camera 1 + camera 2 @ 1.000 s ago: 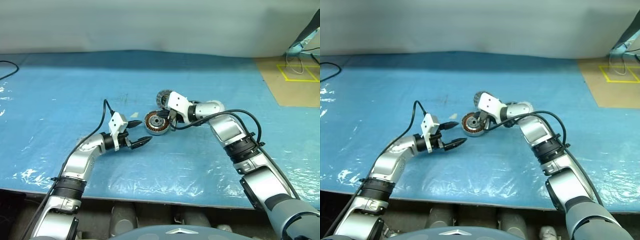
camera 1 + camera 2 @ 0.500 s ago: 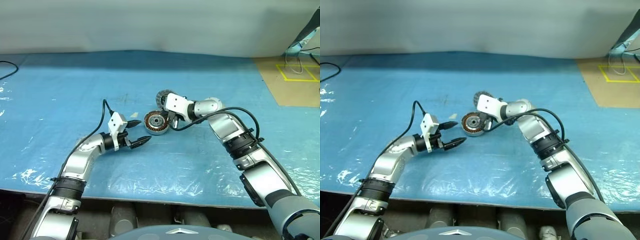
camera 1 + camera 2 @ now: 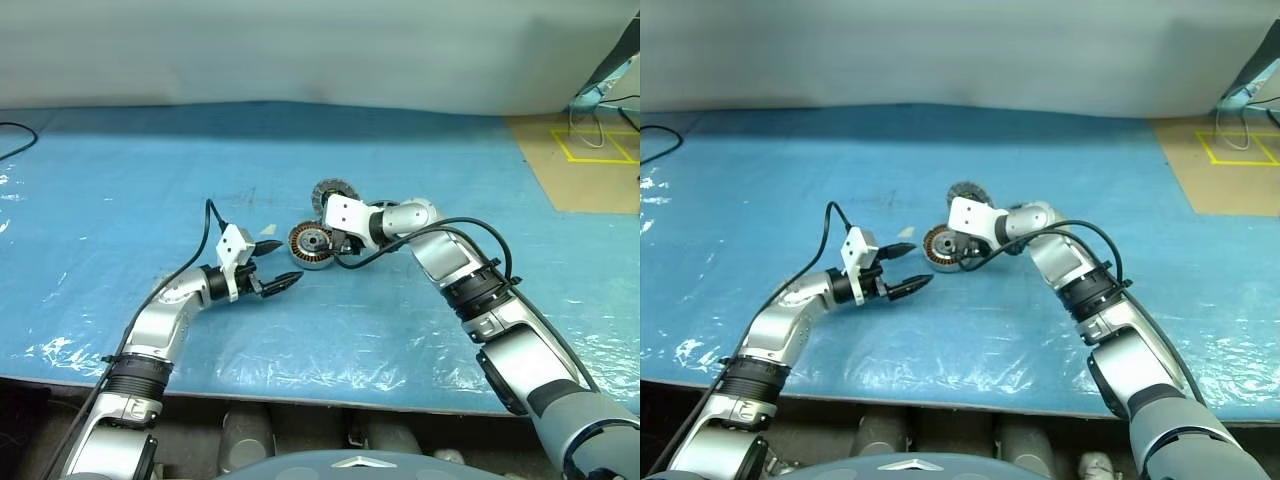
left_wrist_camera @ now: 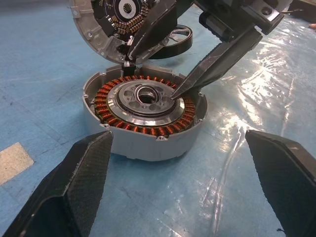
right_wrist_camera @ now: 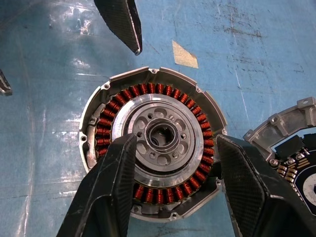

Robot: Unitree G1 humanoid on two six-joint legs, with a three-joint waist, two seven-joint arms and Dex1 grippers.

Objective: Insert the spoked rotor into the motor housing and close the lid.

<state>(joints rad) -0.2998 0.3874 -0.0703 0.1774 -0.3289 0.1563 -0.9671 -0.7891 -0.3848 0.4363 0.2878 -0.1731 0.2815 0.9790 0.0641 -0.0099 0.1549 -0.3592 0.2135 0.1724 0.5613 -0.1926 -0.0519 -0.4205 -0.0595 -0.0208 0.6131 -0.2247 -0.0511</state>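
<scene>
With the rotor (image 5: 163, 138) still outside the housing (image 4: 143, 145) on the table (image 3: 120, 180), the right jaws (image 5: 170, 192) stand part open and empty while the left jaws (image 3: 278, 265) gape empty, and the ribbed lid (image 4: 111, 22) beside it looks rigid, heavy and best pinched by its rim.

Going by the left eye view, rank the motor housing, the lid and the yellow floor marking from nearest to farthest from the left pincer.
1. Motor housing: on the blue mat, just ahead and right of the open left pincer.
2. Lid: just beyond the housing.
3. Yellow floor marking: far right.
</scene>
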